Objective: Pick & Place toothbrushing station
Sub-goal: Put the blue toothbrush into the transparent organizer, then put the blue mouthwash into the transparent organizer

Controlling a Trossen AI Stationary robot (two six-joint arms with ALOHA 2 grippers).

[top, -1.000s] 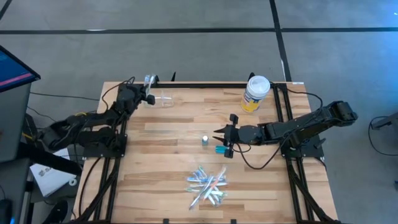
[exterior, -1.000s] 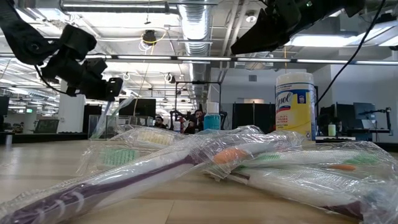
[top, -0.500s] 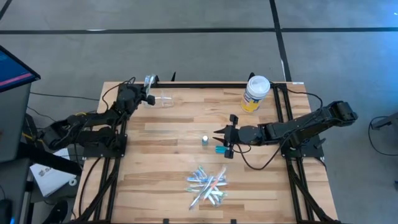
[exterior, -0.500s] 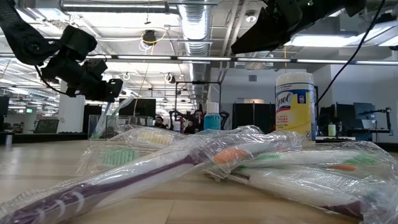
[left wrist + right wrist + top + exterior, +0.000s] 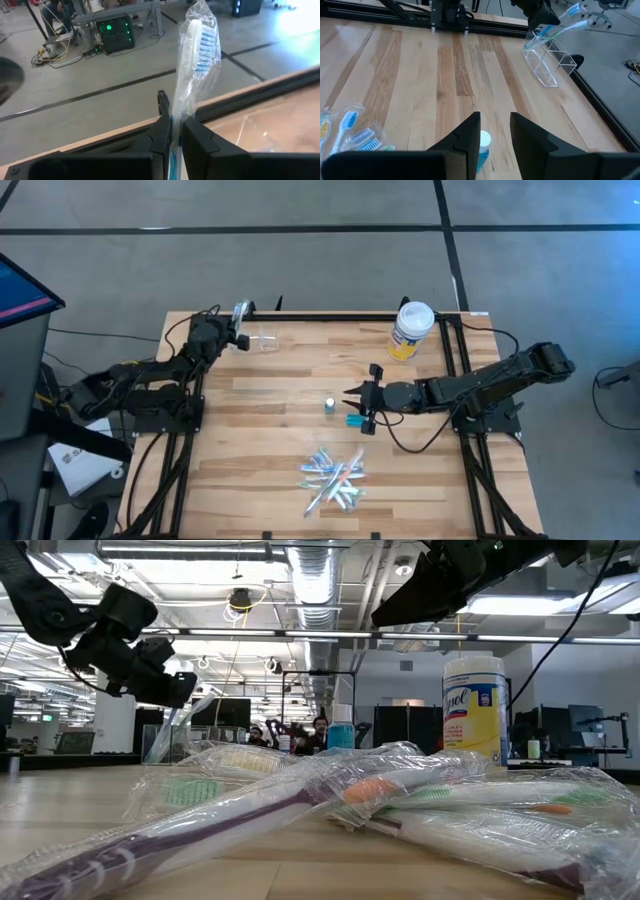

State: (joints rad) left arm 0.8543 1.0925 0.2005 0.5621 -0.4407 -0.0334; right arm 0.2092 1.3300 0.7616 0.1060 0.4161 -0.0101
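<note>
The left gripper [image 5: 172, 131] pinches a wrapped blue-bristled toothbrush [image 5: 196, 60] between nearly closed jaws, holding it over the clear plastic holder [image 5: 267, 339] at the table's far left corner. To do this well, the handle should sink squarely into a compartment before the jaws part. The left arm reaches low along the table edge. The right gripper [image 5: 494, 131] hangs half open, empty, above the small blue bottle [image 5: 481, 145] at mid-table, its arm stretched inward.
</note>
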